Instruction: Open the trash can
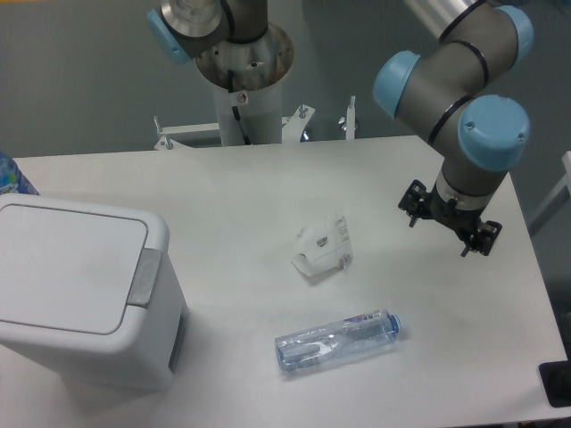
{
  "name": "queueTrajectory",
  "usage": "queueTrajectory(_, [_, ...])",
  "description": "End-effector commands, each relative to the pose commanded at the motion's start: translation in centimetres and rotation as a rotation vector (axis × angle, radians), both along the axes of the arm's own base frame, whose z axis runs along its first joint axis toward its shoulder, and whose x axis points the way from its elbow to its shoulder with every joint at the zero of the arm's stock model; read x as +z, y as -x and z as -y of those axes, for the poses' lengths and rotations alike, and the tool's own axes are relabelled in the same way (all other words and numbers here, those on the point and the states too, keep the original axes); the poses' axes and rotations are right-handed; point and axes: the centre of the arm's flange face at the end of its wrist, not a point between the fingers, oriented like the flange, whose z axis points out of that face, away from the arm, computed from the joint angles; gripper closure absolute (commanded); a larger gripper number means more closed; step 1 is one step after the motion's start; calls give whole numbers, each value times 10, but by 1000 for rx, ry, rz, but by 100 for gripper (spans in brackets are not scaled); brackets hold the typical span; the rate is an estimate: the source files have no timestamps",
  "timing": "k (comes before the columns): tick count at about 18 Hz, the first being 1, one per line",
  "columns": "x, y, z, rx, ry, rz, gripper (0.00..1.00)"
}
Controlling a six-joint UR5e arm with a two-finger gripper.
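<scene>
- while our gripper hangs above the white table, well to the right of the trash can, its jaws stand open, with the fingers spread wide below the wrist.
- the trash can sits at the table's front left corner, its flat lid down and closed.
- on the can's right edge we see the grey push-button strip, with nothing touching it.
- to the right of the trash can, near the middle of the table, lies a crumpled white wrapper.
- right of the can and nearer the front edge, a clear plastic bottle lies on its side, cap end pointing away from the can.
- just behind the can, at the left border, we glimpse a blue object, cut off from view.
</scene>
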Motion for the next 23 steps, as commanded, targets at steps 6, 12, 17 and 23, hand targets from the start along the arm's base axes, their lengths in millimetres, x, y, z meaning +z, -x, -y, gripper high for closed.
queueTrajectory(6, [7,2,-6,-2,-34,-2,0])
queueTrajectory(12, [6,-4,-7,-1,-32,2,0])
queueTrajectory(17, [2,-21,-10,14,-29,16,0])
queueTrajectory(23, [-29,-72,-43,165,-21,16,0])
